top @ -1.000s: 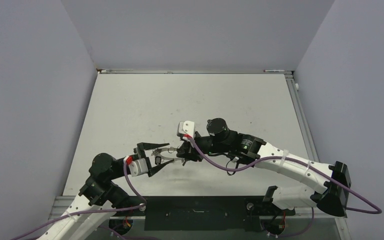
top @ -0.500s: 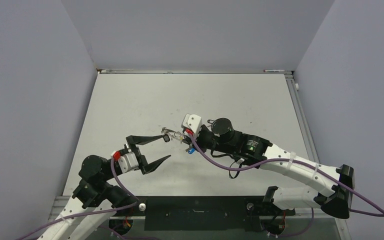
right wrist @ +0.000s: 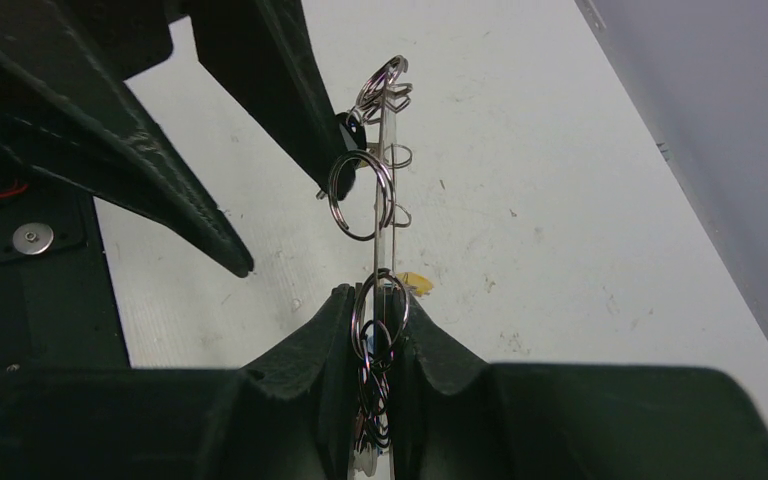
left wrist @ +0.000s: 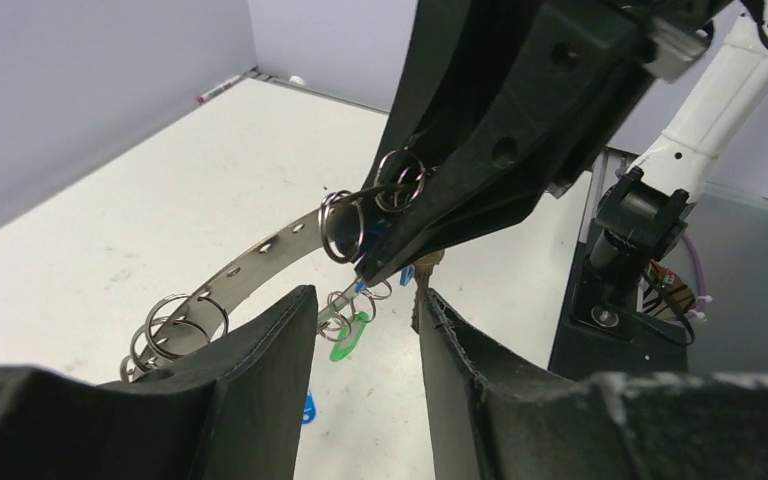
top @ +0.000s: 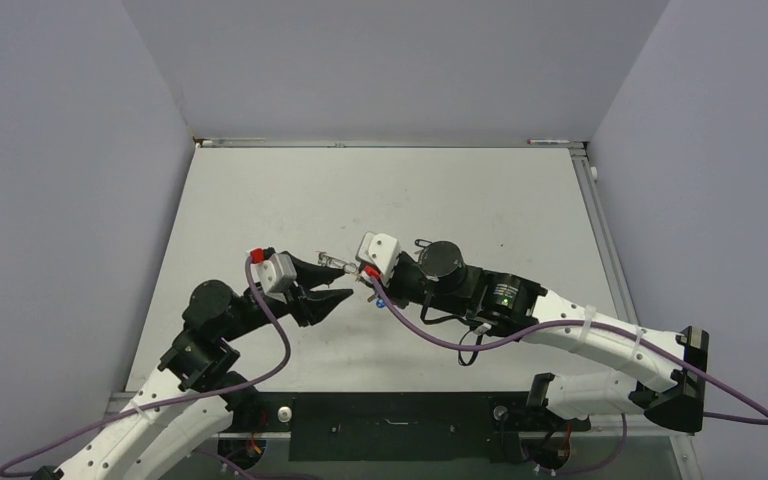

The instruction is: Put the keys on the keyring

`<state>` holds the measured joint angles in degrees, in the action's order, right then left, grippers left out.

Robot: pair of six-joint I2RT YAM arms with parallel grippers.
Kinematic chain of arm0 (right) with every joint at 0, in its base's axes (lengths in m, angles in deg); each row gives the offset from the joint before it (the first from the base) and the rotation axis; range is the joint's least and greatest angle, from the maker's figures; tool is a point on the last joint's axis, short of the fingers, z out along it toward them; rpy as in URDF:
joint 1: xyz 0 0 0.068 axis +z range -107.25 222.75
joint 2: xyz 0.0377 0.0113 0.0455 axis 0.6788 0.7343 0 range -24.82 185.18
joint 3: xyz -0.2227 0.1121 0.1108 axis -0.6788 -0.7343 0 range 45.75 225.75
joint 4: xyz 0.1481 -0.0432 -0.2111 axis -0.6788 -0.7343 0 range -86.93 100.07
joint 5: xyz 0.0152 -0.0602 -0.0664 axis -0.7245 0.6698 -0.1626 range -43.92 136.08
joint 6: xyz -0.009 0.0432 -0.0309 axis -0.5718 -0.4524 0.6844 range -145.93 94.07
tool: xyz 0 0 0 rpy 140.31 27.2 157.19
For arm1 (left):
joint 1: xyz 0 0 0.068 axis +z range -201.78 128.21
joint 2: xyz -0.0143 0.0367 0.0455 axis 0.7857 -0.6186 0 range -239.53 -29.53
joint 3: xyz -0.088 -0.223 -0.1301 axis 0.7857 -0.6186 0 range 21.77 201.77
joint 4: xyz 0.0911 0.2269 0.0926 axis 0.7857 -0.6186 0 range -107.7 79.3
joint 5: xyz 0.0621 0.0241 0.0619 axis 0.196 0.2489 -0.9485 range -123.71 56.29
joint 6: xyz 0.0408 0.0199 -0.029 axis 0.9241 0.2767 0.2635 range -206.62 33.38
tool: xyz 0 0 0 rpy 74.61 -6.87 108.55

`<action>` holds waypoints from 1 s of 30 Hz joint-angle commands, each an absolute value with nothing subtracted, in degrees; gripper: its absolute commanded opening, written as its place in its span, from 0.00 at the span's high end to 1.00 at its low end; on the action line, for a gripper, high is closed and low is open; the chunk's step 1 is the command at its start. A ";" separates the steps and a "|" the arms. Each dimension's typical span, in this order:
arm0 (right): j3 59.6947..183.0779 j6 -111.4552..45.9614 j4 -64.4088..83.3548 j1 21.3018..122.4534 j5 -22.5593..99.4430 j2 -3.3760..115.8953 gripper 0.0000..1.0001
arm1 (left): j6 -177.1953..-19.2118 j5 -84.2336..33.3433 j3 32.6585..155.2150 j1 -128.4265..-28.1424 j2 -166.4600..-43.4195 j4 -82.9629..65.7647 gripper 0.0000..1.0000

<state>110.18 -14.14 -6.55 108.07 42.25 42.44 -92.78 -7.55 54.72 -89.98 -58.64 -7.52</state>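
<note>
My right gripper (top: 368, 283) is shut on the keyring (top: 334, 263), a flat grey band with holes, and holds it above the table. In the left wrist view the keyring (left wrist: 260, 255) carries several wire loops. A green-headed key (left wrist: 346, 340) and a brass key (left wrist: 422, 292) hang below it, and a blue head (left wrist: 307, 408) shows lower down. In the right wrist view the keyring (right wrist: 383, 190) is edge-on between the pads (right wrist: 335, 320). A black head (right wrist: 351, 128) and a yellow head (right wrist: 413, 283) show beside it. My left gripper (top: 340, 280) is open and empty, just below the ring.
The white table (top: 260, 200) is walled at the back and both sides. A black base strip (top: 390, 425) runs along the near edge. The two arms meet at the table's middle, their fingers close together.
My left gripper, half open by the ring a second ago, drew back, and is now closing as it comes up under the ring again. My right gripper carried the ring up and toward the back.
</note>
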 commanded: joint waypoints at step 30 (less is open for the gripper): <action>114.44 -12.36 -3.91 112.99 48.54 44.47 0.95 | -97.24 -11.16 54.90 -90.22 -58.43 -1.60 0.82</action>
